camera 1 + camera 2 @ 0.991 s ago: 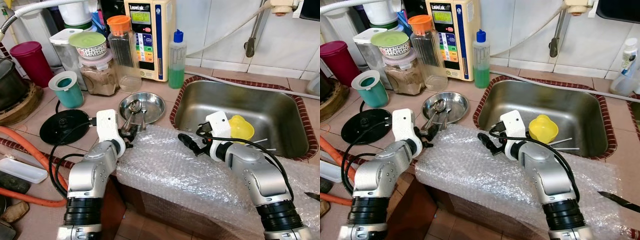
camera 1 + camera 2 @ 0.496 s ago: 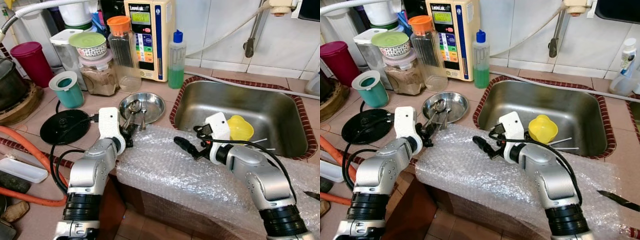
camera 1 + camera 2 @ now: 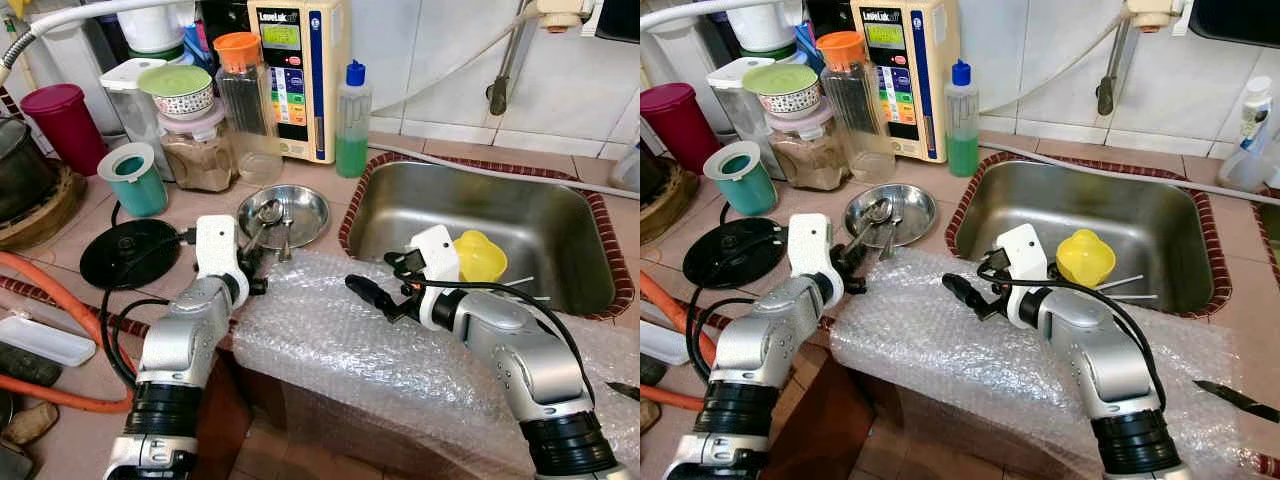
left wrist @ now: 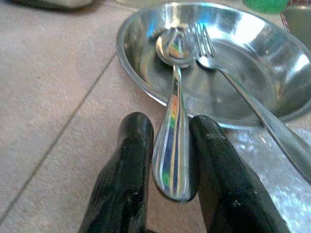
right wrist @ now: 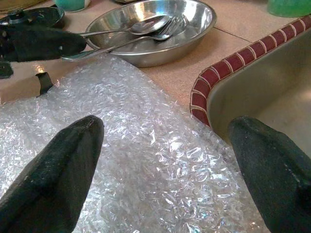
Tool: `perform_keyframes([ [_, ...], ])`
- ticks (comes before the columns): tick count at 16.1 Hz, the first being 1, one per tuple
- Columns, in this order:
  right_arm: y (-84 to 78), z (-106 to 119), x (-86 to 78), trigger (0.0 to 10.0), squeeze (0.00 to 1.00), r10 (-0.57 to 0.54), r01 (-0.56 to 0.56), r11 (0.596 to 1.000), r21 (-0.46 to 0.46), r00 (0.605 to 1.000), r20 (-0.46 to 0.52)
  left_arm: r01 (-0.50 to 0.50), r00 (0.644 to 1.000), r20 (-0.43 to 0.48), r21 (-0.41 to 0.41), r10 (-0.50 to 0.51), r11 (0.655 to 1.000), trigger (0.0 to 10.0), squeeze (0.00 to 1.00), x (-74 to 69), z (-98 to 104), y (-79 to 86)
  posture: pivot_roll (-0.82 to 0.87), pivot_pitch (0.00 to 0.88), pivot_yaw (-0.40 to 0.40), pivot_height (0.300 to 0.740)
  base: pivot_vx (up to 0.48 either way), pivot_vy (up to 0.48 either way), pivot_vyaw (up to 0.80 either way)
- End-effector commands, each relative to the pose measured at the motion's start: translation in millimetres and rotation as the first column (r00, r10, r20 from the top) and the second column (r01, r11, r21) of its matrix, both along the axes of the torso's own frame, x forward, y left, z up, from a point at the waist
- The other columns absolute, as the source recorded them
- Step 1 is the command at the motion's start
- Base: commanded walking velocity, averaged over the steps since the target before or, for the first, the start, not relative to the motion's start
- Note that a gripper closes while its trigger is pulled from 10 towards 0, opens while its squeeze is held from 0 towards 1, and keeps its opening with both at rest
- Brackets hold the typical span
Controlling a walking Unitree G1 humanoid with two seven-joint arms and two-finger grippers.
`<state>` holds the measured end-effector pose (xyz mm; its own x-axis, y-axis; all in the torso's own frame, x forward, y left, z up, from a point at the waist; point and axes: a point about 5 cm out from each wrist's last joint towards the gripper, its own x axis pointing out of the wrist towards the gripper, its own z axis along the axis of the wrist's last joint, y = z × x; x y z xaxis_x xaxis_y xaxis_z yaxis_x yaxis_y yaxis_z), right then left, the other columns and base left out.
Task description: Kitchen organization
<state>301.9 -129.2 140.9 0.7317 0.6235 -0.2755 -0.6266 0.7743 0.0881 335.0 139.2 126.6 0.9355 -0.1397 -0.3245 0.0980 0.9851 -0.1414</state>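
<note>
A shallow steel dish [image 3: 300,228] on the tiled counter holds a spoon [image 4: 172,145] and a fork [image 4: 243,92], their handles sticking out over the rim. My left gripper [image 3: 252,268] sits low at the dish's near edge, shut on the spoon's handle, one finger [image 4: 131,165] pressed to each side. My right gripper [image 3: 365,290] hovers over a sheet of bubble wrap [image 3: 340,340] spread on the counter's front, open wide, with nothing between its fingers [image 5: 63,165]. It points toward the dish.
The steel sink [image 3: 470,200] lies to the right with a yellow cup [image 3: 480,255] in it. Behind the dish stand jars, a green soap bottle [image 3: 353,120] and a teal cup [image 3: 135,178]. A black round lid [image 3: 128,252] and an orange hose [image 3: 40,275] lie left.
My right gripper has crept a little to the left over the bubble wrap, toward the dish. The left gripper has stayed at the spoon handle.
</note>
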Motion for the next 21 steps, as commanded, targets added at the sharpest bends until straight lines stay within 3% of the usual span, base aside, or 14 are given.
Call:
perform_keyframes([
  [1, 3.4, 5.9, -1.0, 10.0, 0.0, 0.013, -0.013, 1.0, -0.006, 1.0, 0.025, -0.001, 1.0, 0.017, 0.011, 0.001, 1.0, 0.0, 0.0, 3.3, 3.3, 3.3, 0.0, 0.0, 0.096, 0.74, 0.0, 0.0, 0.0],
  [10, 2.1, 5.0, -0.4, 10.0, 0.0, 0.009, -0.009, 1.0, -0.014, 1.0, 0.021, -0.024, 0.997, 0.07, -0.005, 0.024, 1.0, 0.0, 0.0, 5.0, 7.6, 4.8, 0.0, 0.0, 0.095, 0.74, 0.0, 0.0, 0.0],
  [16, -0.8, 5.9, 3.7, 10.0, 0.0, -0.026, 0.027, 1.0, -0.013, 0.999, 0.028, -0.018, 0.974, 0.223, -0.039, 0.026, 0.999, 0.0, 0.0, 5.3, 28.5, 0.4, 0.0, 0.0, 0.093, 0.74, 0.0, 0.0, 0.0],
  [20, -12.8, 11.9, 16.1, 10.0, 0.0, -0.172, 0.169, 0.984, 0.05, 0.984, 0.047, 0.018, 0.941, 0.338, -0.01, -0.014, 1.0, 0.0, 0.0, 2.5, 39.6, -5.3, 0.0, 0.0, 0.091, 0.74, 0.0, 0.0, 0.0],
  [21, -19.6, 16.7, 23.2, 10.0, 0.0, -0.252, 0.247, 0.964, 0.097, 0.967, 0.044, 0.062, 0.92, 0.385, 0.027, -0.068, 0.998, 0.0, 0.0, 0.1, 43.4, -11.4, 0.0, 0.0, 0.089, 0.74, 0.0, 0.0, 0.0],
])
